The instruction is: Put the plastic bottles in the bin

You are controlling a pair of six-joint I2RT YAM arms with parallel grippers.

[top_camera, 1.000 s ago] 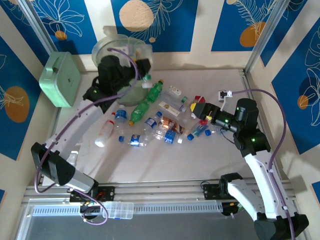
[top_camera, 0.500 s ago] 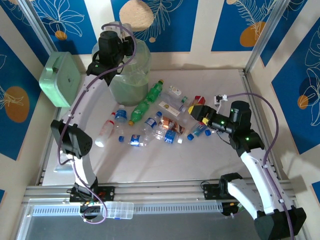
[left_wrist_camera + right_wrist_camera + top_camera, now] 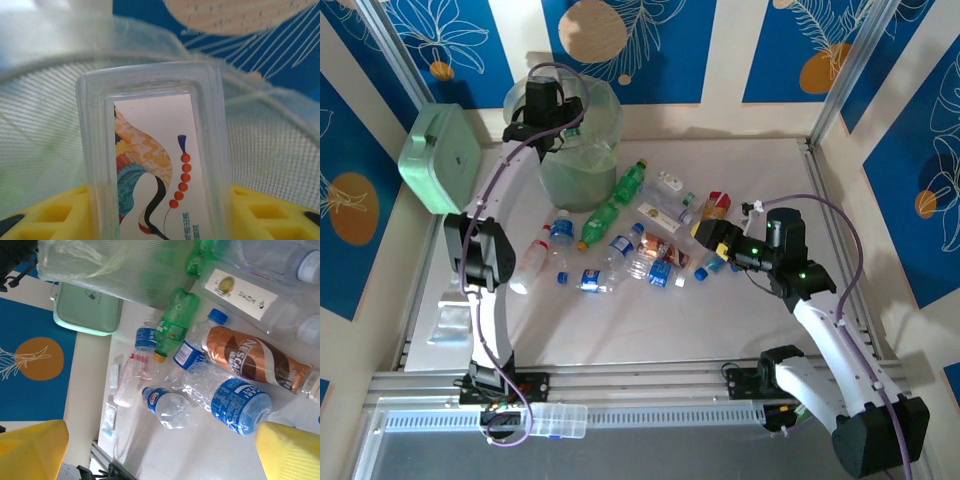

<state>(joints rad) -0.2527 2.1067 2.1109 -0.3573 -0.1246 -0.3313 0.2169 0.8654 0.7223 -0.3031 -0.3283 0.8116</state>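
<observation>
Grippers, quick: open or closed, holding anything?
Left gripper: shut on the clear flat-sided plastic bottle with a crane-picture label.
Right gripper: open, empty.

The clear bottle (image 3: 150, 150) runs off the bottom edge.

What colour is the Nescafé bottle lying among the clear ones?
The Nescafé bottle is coppery brown with white swirls; clearest in the right wrist view.

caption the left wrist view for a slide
Left gripper holds a clear labelled bottle at the mouth of the translucent bin
</observation>
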